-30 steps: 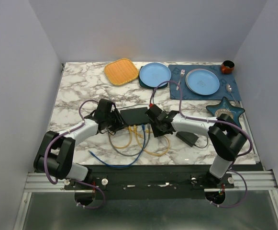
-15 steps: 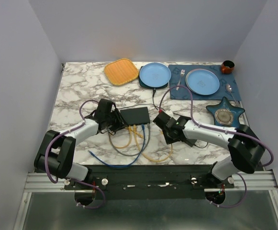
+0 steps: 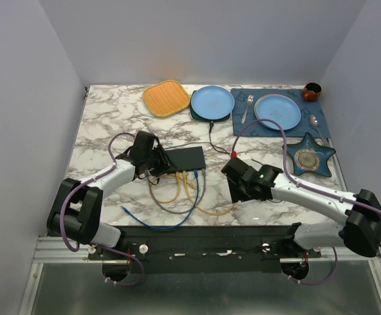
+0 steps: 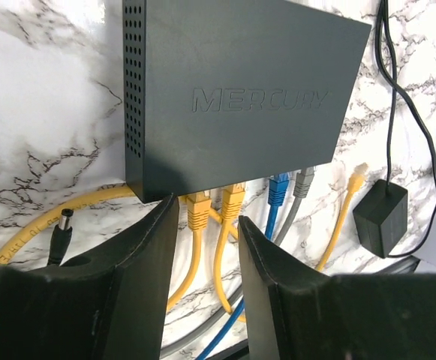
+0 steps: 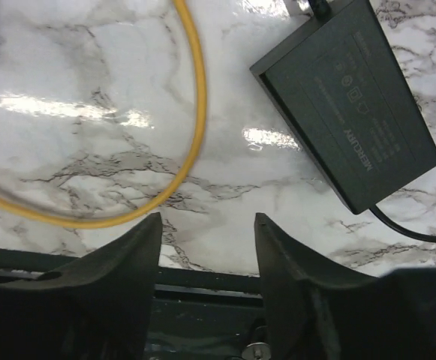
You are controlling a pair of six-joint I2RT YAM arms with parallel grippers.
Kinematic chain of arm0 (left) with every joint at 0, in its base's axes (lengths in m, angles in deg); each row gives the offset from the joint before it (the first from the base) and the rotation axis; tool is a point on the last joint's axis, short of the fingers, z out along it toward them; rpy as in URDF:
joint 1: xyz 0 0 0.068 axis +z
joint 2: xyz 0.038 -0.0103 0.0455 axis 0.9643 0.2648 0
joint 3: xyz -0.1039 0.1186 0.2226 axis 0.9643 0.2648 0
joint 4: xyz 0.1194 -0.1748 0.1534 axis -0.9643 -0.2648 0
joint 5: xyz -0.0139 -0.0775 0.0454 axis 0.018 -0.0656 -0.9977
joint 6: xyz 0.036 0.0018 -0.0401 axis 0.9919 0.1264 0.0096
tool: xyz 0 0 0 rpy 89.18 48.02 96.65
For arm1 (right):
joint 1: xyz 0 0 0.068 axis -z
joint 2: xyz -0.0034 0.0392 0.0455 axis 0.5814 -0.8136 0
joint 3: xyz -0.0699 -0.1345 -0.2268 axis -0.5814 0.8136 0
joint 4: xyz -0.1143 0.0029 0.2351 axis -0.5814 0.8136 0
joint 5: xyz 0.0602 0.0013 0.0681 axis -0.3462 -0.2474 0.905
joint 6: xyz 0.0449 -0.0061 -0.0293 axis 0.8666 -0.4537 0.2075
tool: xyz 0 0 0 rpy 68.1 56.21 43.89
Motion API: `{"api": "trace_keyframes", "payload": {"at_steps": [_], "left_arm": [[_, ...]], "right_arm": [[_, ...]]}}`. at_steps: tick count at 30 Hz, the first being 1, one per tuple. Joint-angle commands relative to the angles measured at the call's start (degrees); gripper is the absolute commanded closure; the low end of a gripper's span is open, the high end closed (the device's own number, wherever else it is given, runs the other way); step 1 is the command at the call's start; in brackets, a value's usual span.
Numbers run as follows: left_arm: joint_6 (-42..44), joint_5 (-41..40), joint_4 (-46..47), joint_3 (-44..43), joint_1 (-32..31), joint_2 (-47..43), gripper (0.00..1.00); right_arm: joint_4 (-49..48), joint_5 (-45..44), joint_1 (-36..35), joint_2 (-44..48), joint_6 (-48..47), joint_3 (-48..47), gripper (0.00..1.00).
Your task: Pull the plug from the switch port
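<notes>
Left tool [image 4: 206,217]: fingers spread, straddling a seated yellow plug [image 4: 197,211] at the switch [image 4: 233,90] edge just ahead. Loose yellow plug [image 4: 359,176] lies on the table [image 4: 45,97] off to its right, outside the ports. Right tool [image 5: 208,225]: spread, nothing between; power brick [image 5: 349,97] ahead-right.

From overhead the right arm [image 3: 308,193] hides the power brick [image 5: 345,97]. In the right wrist view the brick's far corner and lead run off the edges, as does the yellow cable [image 5: 195,112], and a grey smear in the upper left corner is too blurred to name. In the left wrist view the switch [image 4: 233,90] is cropped at its far edge, and its port openings are tucked out of sight behind the plugs [image 4: 233,199].
</notes>
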Motion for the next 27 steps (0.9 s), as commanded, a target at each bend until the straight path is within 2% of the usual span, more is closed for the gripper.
{"api": "trace_keyframes", "payload": {"at_steps": [1, 4, 5, 6, 7, 8, 11, 13, 14, 16, 17, 18, 20, 21, 24, 27], "left_arm": [[1.23, -3.44, -2.57, -2.98, -0.19, -2.12, 0.49], [2.02, -6.34, -3.79, -4.64, -0.28, -2.83, 0.39], [3.07, -9.13, -5.8, -5.26, -0.28, -2.92, 0.35], [3.6, -10.55, -6.87, -6.48, -0.36, -2.92, 0.25], [3.52, -12.05, -7.75, -6.58, -0.36, -3.09, 0.05], [3.17, -13.37, -7.49, -6.24, -0.36, -4.05, 0.01], [3.95, -15.65, -5.3, -4.92, -0.36, -5.37, 0.01], [4.66, -16.28, -5.47, -5.18, -0.36, -5.03, 0.01], [4.83, -16.45, -5.82, -5.35, -0.28, -4.33, 0.01], [5.53, -14.98, -5.21, -5.18, -0.28, -3.45, 0.04], [5.89, -12.7, -3.38, -4.92, -0.1, -2.4, 0.08], [6.06, -11.46, -3.19, -4.83, -0.1, -1.61, 0.15], [5.89, -10.04, -3.71, -4.74, -0.01, 0.24, 0.18], [5.8, -9.61, -3.89, -4.22, -0.01, 0.6, 0.22], [5.63, -8.81, -4.06, -1.59, -0.1, -0.19, 0.27], [7.73, -11.35, -5.73, 0.18, -0.1, -2.91, 0.27]], "right_arm": [[-2.62, -0.77, -0.48, 6.02, 0.43, -2.64, 0.34], [-12.28, 0.28, -0.48, 6.65, -1.41, -2.3, 0.24], [-17.62, 0.46, -0.4, 6.04, -1.77, -1.51, 0.14], [-19.93, 0.37, -0.48, 5.25, -1.86, -1.24, 0.0], [-22.04, 0.55, -0.48, 4.29, -2.39, -1.41, 0.0], [-25.11, 0.63, -0.4, 1.58, -2.65, -1.85, 0.0], [-30.56, -0.42, -0.13, -2.56, -3.18, -3.78, 0.0], [-33.65, -0.68, 0.74, -5.38, -1.96, -3.79, 0.08], [-36.19, -0.16, 2.31, -6.09, -1.26, -3.7, 0.23], [-36.74, 3.7, 4.34, -9.24, -0.11, -5.27, 0.4], [-36.39, 4.58, 5.66, -10.48, -0.45, -5.98, 0.58], [-35.87, 6.16, 6.28, -11.88, -0.8, -6.85, 0.62], [-34.73, 7.05, 7.07, -14.61, -1.95, -8.62, 0.63], [-34.46, 7.49, 6.99, -15.14, -2.39, -8.88, 0.62], [-34.37, 7.49, 6.99, -15.76, -3.36, -8.62, 0.59], [-34.63, 7.4, 6.99, -15.59, -4.23, -8.01, 0.58]]}}
